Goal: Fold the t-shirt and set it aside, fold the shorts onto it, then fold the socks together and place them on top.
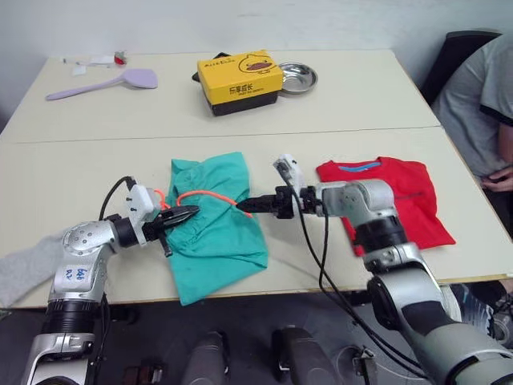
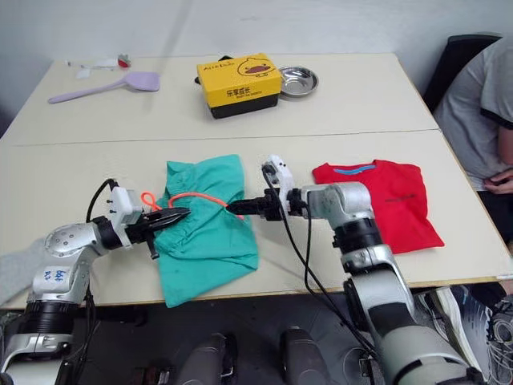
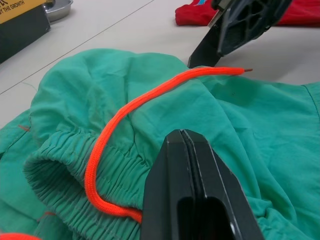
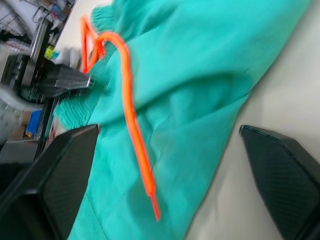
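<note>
Head stereo pair looks forward and down over both arms onto the table (image 1: 337, 104); both eyes share the whole scene. Left wrist camera sits close behind the left gripper (image 3: 192, 165), facing along it over the shorts (image 3: 260, 130) toward the right gripper (image 3: 235, 30). Right wrist camera faces back across the same shorts to the left gripper (image 4: 70, 80).

The robot's right arm covers part of the t-shirt (image 1: 409, 196), so the chest print isn't readable. One grey sock (image 1: 20, 269) runs off the frame edge, partly behind the left arm. The person (image 1: 481, 104) is cut by the edge. Box (image 1: 240, 79) lettering's only partly readable.
</note>
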Motion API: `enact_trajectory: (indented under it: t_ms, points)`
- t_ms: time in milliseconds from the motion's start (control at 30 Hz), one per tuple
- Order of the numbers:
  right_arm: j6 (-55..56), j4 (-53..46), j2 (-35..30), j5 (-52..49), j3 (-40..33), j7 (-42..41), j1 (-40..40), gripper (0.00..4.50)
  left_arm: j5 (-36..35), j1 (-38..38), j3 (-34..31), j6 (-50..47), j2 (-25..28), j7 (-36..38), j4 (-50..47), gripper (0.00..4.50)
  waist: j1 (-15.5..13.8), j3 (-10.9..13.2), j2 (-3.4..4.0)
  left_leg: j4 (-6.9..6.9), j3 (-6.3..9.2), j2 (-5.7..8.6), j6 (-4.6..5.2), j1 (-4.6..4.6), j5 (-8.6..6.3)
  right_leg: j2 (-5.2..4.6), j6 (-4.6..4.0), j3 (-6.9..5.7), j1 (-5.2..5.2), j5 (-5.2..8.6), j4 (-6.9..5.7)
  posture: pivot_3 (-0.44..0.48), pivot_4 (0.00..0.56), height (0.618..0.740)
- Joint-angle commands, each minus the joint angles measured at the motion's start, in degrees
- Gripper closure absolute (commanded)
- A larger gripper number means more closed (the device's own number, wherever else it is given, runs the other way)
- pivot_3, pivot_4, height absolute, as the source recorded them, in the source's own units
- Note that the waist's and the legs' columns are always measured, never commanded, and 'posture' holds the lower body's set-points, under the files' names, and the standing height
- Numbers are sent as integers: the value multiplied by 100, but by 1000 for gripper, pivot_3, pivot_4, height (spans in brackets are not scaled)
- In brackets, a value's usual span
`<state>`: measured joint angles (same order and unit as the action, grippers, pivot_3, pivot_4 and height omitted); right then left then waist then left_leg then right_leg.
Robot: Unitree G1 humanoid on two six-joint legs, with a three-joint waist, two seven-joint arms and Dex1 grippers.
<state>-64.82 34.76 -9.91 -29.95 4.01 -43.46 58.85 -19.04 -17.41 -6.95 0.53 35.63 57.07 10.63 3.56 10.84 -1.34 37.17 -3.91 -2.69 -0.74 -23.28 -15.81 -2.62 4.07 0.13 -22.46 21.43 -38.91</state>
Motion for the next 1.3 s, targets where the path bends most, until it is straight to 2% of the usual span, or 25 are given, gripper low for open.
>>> enact_trajectory:
  t_ms: [33, 133, 233, 467, 600, 700, 833, 933, 1067, 1167, 1300]
  points:
    - [-238, 467, 323, 52, 51, -72, 255, 52, 4, 47, -113, 118, 18, -85, -125, 4500, 6, 0, 0, -1, -1, 0, 0, 0, 0, 0, 0, 1, -1, 0, -3, 0, 150, 740]
    - [-214, 633, 544, 128, 181, -261, 357, 52, -9, 87, -120, 128, 5, -134, -154, 4500, 31, 0, 0, -4, -1, 0, 0, 0, 0, 0, 0, 1, -2, 0, -5, 0, 150, 740]
    - [-42, 804, 657, 187, 26, -253, 421, 676, -47, 150, -148, 115, 24, -170, -227, 4500, 68, 0, 0, -8, 0, 0, 0, -1, 0, 0, 0, 0, -1, 0, -11, 0, 150, 740]
    - [-20, 749, 413, 160, -284, -268, 377, 3097, -255, 339, -308, 42, 122, -23, -445, 4500, 104, 0, 0, -10, 1, 1, 0, -5, -1, 0, 0, 0, -2, 0, -11, 0, 150, 740]
    - [-287, 150, 185, -12, -441, -250, 169, 4483, -456, 356, -323, -163, 167, 132, -665, 4500, 101, 0, 0, -11, 1, 2, 1, -7, -1, -1, 0, 0, -1, 0, -8, 0, 150, 740]
    - [-1133, -855, -139, -576, -861, -276, -75, 4483, -783, 435, -217, -537, 109, 251, -1233, 4500, 68, 0, 0, -10, 5, 2, 1, -14, -1, -2, 0, -2, -2, 0, -6, 0, 150, 740]
    - [-2154, -2367, -909, -1217, -1161, -362, -508, 4483, -1457, 554, -348, -1320, -81, -48, -1924, 4500, -31, 0, 0, -9, 7, 3, 6, -18, -4, -5, 0, -1, -2, 0, -1, 0, 150, 740]
    - [-2714, -3294, -2004, -1839, -1405, -644, -716, 4500, -1565, 855, -182, -1653, 0, -23, -2516, 3959, -43, 2, 3, -10, 8, 4, 12, -20, -8, -5, 0, 0, -1, 0, 27, 0, 150, 740]
    - [-2723, -4064, -3455, -2225, -1346, -1199, -1061, 4500, -1625, 1028, -97, -1809, -132, -78, -2692, 2767, -75, 4, 6, -16, 8, 6, 14, -19, -10, -4, 0, 0, 2, 0, 48, 0, 150, 740]
    - [-2489, -4110, -4153, -2249, -1311, -1483, -1199, 4500, -1536, 958, -41, -1748, -243, -94, -2515, 1808, -37, 4, 6, -18, 3, 2, 15, -10, -10, 3, 0, 7, 9, 0, 55, 0, 150, 740]
    - [-1502, -3210, -5004, -1578, -1164, -1775, -1270, 4500, -1424, 671, 82, -1615, -348, 30, -2200, 591, -60, 5, 8, -14, 0, 3, 16, -2, -9, 7, 0, 11, 14, 0, 49, 0, 150, 740]
